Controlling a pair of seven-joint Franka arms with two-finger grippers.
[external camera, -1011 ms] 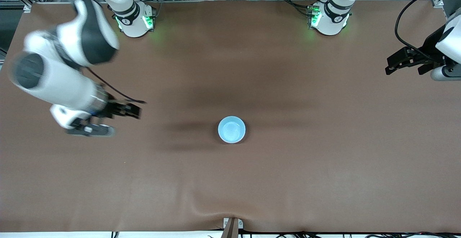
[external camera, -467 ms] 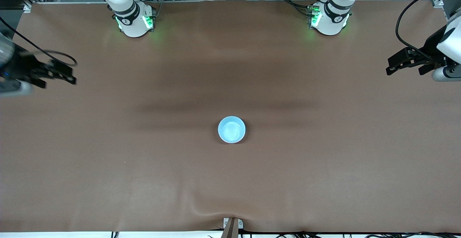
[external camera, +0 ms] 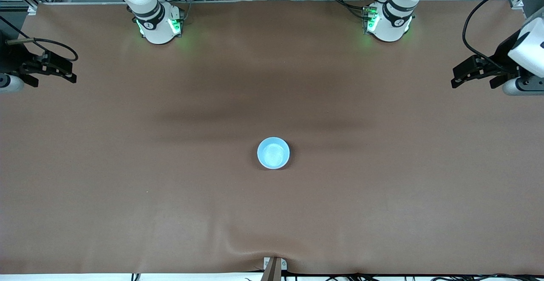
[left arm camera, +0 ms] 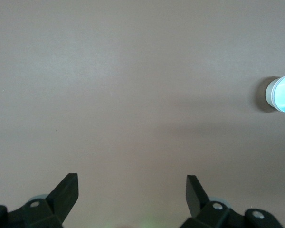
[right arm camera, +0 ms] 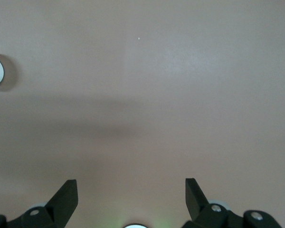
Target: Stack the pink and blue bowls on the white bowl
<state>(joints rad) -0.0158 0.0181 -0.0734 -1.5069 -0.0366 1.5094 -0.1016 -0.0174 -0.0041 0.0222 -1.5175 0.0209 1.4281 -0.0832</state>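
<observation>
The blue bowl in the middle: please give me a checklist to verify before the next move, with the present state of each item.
1. Blue bowl upright on the table, opening up: ok.
2. Pink and white bowls visibly under it: cannot tell; only a whitish side shows in the left wrist view.
3. Left gripper open and holding nothing: ok.
4. Right gripper open and holding nothing: ok.
5. Both grippers away from the blue bowl, each over its own end of the table: ok.

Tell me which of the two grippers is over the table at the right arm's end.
The right gripper, fingers open, hangs over the table at that end; the left gripper, also open, hangs over the left arm's end. The blue bowl sits between them.
</observation>
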